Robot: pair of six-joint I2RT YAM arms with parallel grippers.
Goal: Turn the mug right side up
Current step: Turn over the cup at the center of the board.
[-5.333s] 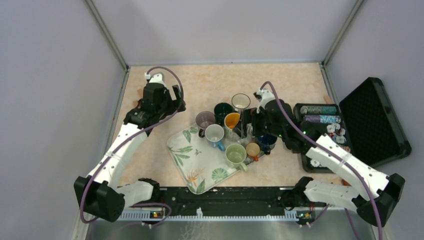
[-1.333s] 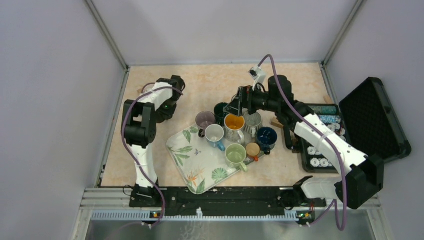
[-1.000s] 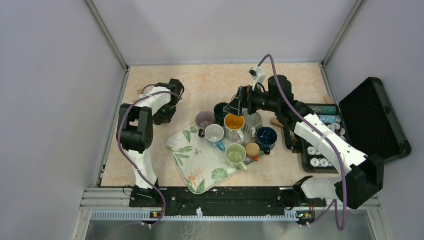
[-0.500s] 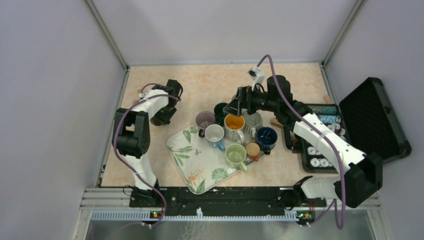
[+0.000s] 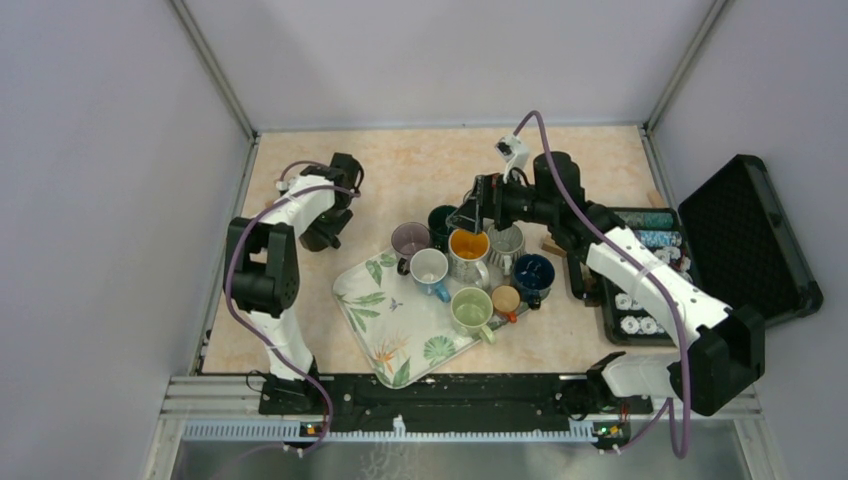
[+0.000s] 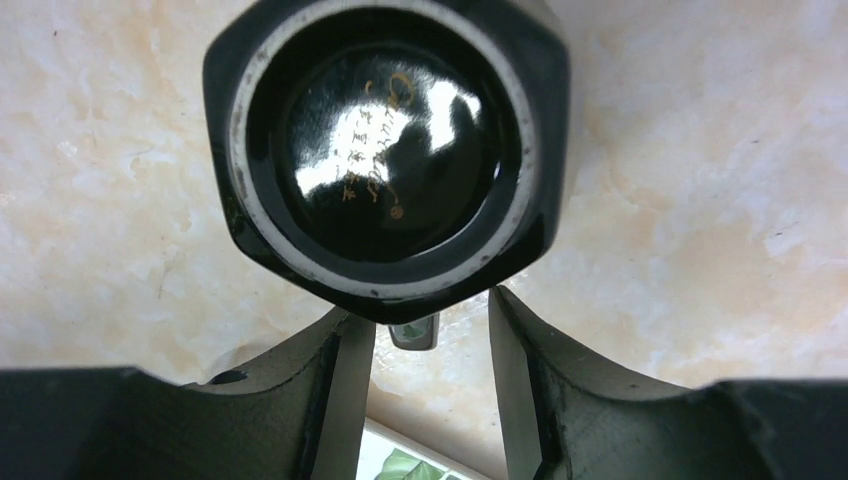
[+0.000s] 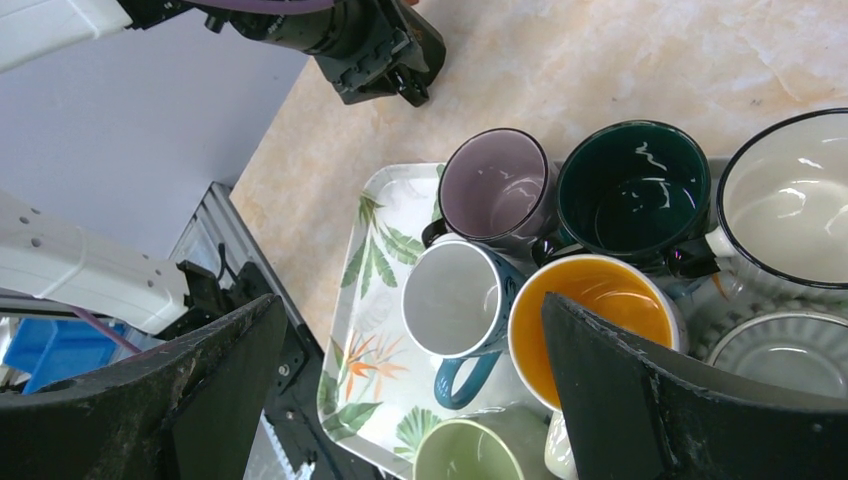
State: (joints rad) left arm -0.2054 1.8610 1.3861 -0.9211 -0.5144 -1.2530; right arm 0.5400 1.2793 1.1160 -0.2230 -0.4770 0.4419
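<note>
A black mug [image 6: 385, 150] stands upside down on the beige table, left of the tray. Its glossy base with a gold mark faces the left wrist camera. Its handle [image 6: 413, 333] points towards the tray. My left gripper [image 6: 425, 310] is open, and its fingers [image 6: 345, 370] straddle the handle with a gap on each side. In the top view the left gripper [image 5: 325, 232] hangs over the mug and hides most of it. My right gripper [image 7: 415, 300] is wide open and holds nothing. It hovers above the mugs on the tray, over the orange-lined one [image 7: 590, 320].
A leaf-print tray [image 5: 375, 330] carries several upright mugs: purple [image 5: 409, 240], dark green [image 5: 445, 222], blue with a white inside [image 5: 428, 266], pale green [image 5: 470, 308]. An open black case [image 5: 750, 240] with chips lies at the right. Walls close in on three sides.
The left jaws have partly closed and now stand apart from the mug's handle. The left arm's elbow has swung in over the table. The right arm has moved a little left and away from me.
</note>
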